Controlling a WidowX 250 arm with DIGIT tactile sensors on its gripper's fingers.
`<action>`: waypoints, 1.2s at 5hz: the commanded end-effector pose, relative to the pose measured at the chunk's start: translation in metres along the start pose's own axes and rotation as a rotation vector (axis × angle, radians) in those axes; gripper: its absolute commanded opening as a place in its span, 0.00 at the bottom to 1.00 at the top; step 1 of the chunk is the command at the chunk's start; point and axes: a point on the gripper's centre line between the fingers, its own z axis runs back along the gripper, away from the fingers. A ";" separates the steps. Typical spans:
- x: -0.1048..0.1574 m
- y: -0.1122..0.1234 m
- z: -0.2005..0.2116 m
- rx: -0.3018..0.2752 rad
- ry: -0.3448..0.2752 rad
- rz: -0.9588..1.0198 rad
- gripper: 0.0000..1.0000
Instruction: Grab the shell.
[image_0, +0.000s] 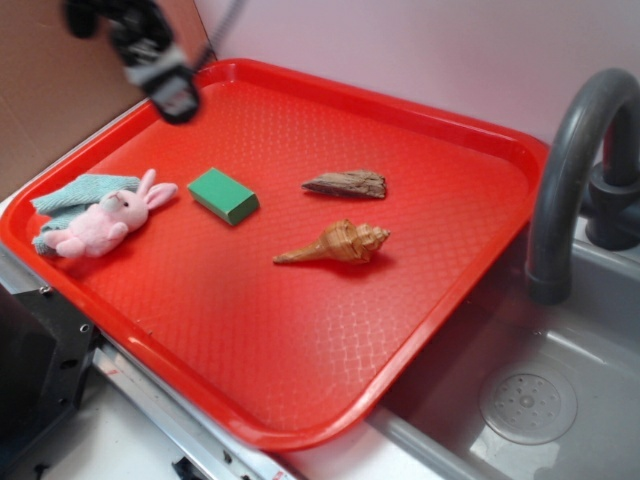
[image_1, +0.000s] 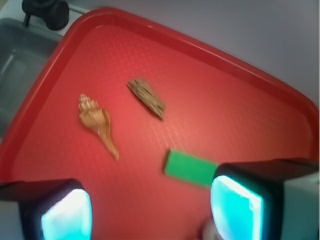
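Observation:
The tan-orange spiral shell (image_0: 340, 243) lies on the red tray (image_0: 300, 370) right of centre, its thin point aimed left. In the wrist view the shell (image_1: 96, 121) shows upper left, well ahead of the fingers. My gripper (image_0: 165, 75) hangs high over the tray's far left corner, blurred and far from the shell. In the wrist view my gripper (image_1: 150, 212) is open, its two glowing cyan pads (image_1: 67, 217) wide apart with the green block's end and a bit of the plush bunny showing between them, by the right pad.
A grey-brown bark piece (image_0: 347, 184) lies just behind the shell. A green block (image_0: 223, 195) sits mid-left, and a pink plush bunny (image_0: 108, 222) on a teal cloth (image_0: 75, 197) lies at the left rim. A grey faucet (image_0: 575, 170) and sink (image_0: 540, 400) stand right of the tray.

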 end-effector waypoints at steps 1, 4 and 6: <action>0.046 -0.032 -0.036 -0.037 -0.003 -0.158 1.00; 0.049 -0.061 -0.089 -0.026 0.137 -0.241 1.00; 0.050 -0.064 -0.108 -0.013 0.213 -0.271 1.00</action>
